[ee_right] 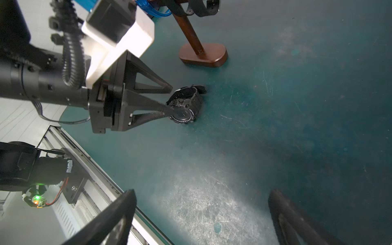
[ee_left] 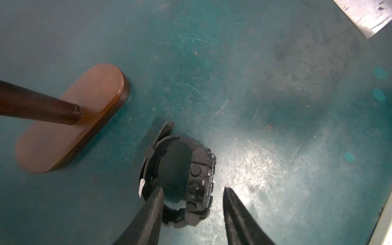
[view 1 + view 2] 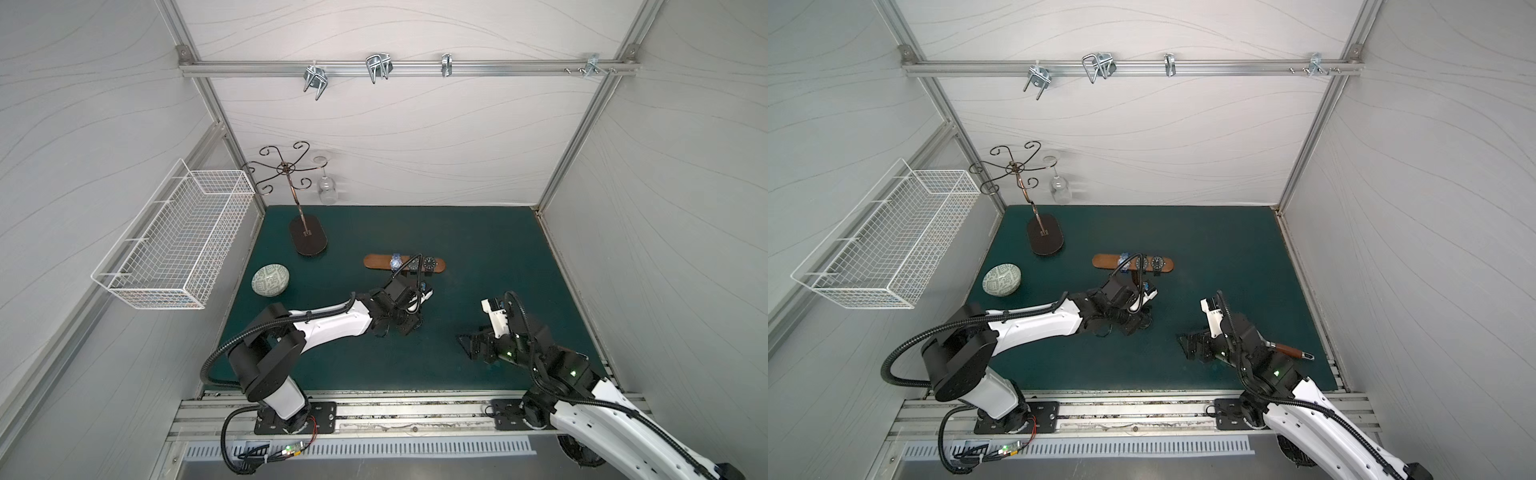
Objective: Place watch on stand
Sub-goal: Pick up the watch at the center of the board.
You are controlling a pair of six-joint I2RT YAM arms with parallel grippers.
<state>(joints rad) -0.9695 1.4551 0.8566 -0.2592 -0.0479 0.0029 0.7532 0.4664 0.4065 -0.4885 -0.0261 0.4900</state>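
Closest in, right gripper (image 1: 202,192) hangs low over the dark teal mat (image 3: 478,241), black fingers spread wide, nothing between them. A brown-handled utensil (image 3: 1289,350) pokes out from behind that arm.

Just beyond, left gripper (image 2: 193,188) is down at the chunky black watch (image 1: 186,104). Its jaws are about half apart and straddle the case, one finger at the strap, the other clear of it, so no squeeze. Watch sits on its edge on the mat, strap buckled in a loop, dial turned toward the right arm, just short of the oval foot of the low brown wooden stand (image 3: 376,262).

Crossbar runs side to side atop the stand. A blue watch (image 3: 395,261) and a dark-dialled watch (image 3: 429,262) sit on it, and a black cable (image 3: 405,262) from the left arm loops across in front.

Further left, a pale green patterned bowl (image 3: 270,281). Behind it, a tall dark metal rack (image 3: 308,239) with a clear glass (image 3: 327,191) hanging upside down. White wire basket (image 3: 174,237) on the side wall.
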